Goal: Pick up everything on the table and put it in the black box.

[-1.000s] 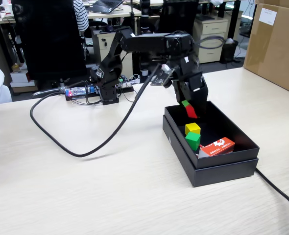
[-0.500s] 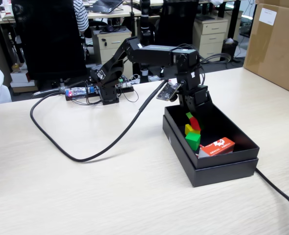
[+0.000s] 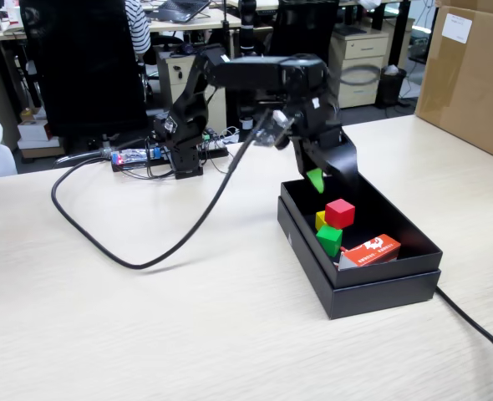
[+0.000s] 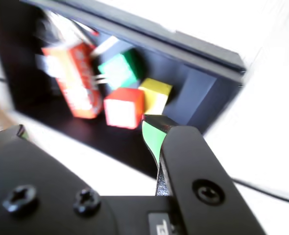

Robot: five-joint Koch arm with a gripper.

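Note:
The black box [image 3: 380, 286] sits on the table [image 3: 146, 334] right of centre in the fixed view. Inside it a red cube [image 3: 340, 213] rests against a yellow cube [image 3: 320, 220], with a green cube [image 3: 329, 240] just in front. My gripper [image 3: 326, 179] hangs open over the box's far end, holding nothing. In the wrist view my gripper [image 4: 85, 132] stands wide open, its green pad [image 4: 152, 137] bare, above the red cube [image 4: 122, 107], yellow cube [image 4: 156, 95] and green cube [image 4: 119, 69] within the black box [image 4: 196, 95].
An orange-and-white carton [image 3: 372, 250] lies in the box's near end, carton [image 4: 71, 81]. A thick black cable [image 3: 146, 251] loops over the table left of the box; another cable [image 3: 480, 334] runs off the front right. A large brown carton [image 3: 472, 75] stands at far right.
The gripper dipped into the box with the red cube, opened and let it go, then rose. The red cube now rests by the yellow one.

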